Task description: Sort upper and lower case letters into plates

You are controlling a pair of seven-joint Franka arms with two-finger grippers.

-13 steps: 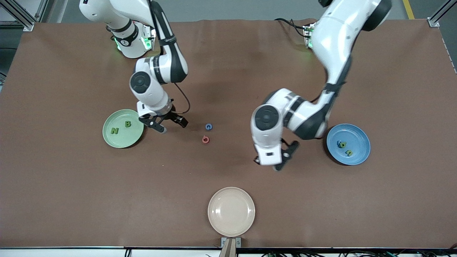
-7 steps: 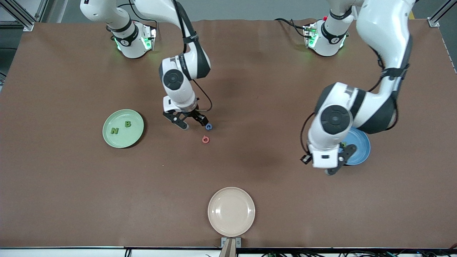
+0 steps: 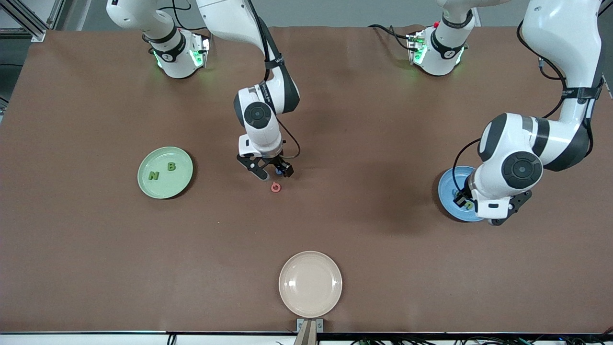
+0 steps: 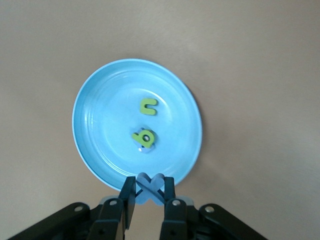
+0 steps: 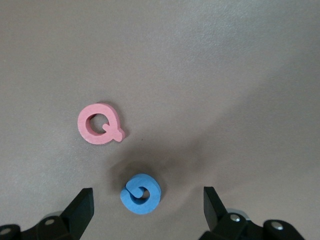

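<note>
Right tool [image 5: 145,210]: spread wide, empty, over the blue G [image 5: 140,193] mid-surface, pink Q [image 5: 99,124] just beside it
Left tool [image 4: 148,205]: clenched on a blue x [image 4: 149,188] over the blue plate's [image 4: 95,160] rim, near the left arm's edge
Handling: probably light, stiff foam; pinch the G across its outer edges
Blue plate: two green lowercase letters [image 4: 144,137]
Green plate [image 3: 146,184]: N [image 3: 153,176] and B [image 3: 171,166]
Cream plate [image 3: 287,287]: empty, at the camera edge

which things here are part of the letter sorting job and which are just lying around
Job: green plate with N and B; blue plate with two green letters; blue x in left tool; pink Q; blue G under open right tool.
Idle: beige plate.
</note>
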